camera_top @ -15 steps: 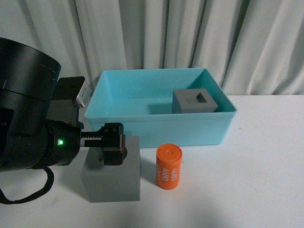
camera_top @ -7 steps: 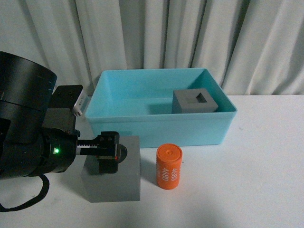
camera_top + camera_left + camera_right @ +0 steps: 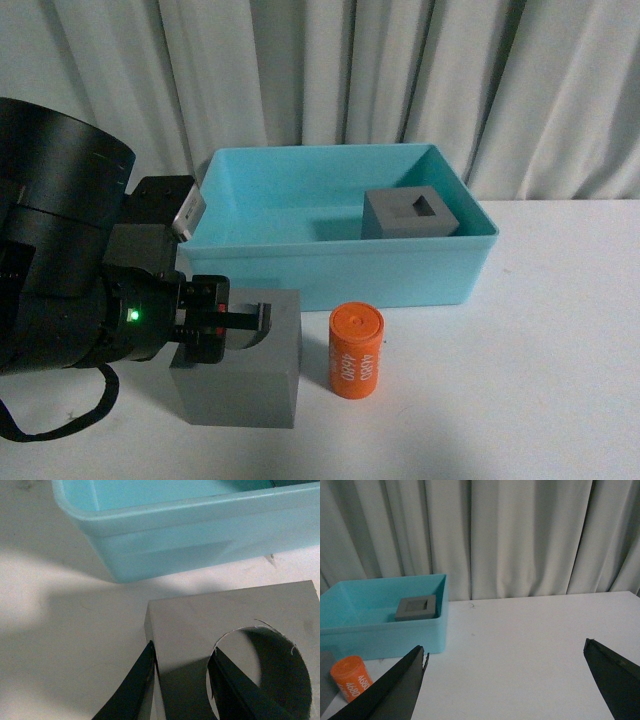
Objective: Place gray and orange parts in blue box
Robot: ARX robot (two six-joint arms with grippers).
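The gray cube with the round recess stands on the white table in front of the blue box. My left gripper is shut on its wall, one finger outside and one inside the recess; the left wrist view shows the gripper on the cube. The orange cylinder printed "4680" stands upright to the cube's right. The gray cube with the square recess sits inside the box at its right. My right gripper is open and empty above the table, out of the front view.
Grey curtains hang behind the table. The right wrist view shows the blue box, the square-recess cube and the orange cylinder to one side, with bare white table under the gripper.
My left gripper has closed on the round-recess cube's wall, one finger now in the recess. The cube has turned slightly. The cylinder and the box have not moved.
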